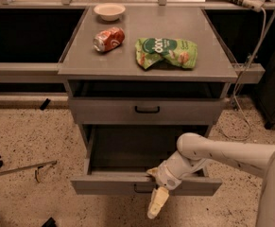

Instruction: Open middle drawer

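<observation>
The middle drawer (pixel 108 185) stands pulled well out, its dark inside open to view. The end effector (pixel 157 194) sits at the drawer's front, right by the black handle (pixel 141 189), placed low to draw it outward; it is not clamped there. Directly above the drawer is 1 closed drawer (pixel 147 109). Higher up, the surface (pixel 127 67) carries 1 can (pixel 108 39), 1 bowl (pixel 109 11) and 1 green bag (pixel 166 52). Left of the drawer, well apart, a thin rod (pixel 20 169) lies on the floor, out of its path.
</observation>
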Motion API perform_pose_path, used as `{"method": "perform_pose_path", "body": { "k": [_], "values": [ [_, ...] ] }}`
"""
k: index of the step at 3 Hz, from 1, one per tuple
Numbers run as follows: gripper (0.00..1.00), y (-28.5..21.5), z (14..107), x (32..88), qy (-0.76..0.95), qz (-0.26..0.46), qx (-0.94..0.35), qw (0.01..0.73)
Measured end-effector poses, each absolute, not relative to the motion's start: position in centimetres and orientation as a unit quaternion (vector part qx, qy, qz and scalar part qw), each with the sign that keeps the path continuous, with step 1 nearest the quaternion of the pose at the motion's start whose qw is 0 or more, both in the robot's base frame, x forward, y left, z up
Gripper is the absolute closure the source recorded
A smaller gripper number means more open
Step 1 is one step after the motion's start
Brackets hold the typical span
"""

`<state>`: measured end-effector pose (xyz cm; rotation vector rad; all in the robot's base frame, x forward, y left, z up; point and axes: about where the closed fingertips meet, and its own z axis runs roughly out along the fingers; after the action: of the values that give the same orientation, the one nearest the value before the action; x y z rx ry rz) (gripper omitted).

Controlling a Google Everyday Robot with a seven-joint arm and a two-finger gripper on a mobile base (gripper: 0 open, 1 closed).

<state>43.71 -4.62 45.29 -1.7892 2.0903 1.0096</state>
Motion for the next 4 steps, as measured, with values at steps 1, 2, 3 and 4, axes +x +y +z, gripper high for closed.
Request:
{"method": "perform_pose_path", "body": {
  "k": [1,2,3,4],
  "values": [
    [0.0,-4.4,44.8,42.5,0.709,0.357,-0.6,0.097],
    [0.0,-4.4,45.0,42.5,0.709,0.358,-0.6,0.097],
    [0.0,-3.7,45.4,40.2,0.703,0.373,-0.599,0.085],
    [0.0,-3.7,45.4,40.1,0.703,0.374,-0.599,0.084]
  ]
}}
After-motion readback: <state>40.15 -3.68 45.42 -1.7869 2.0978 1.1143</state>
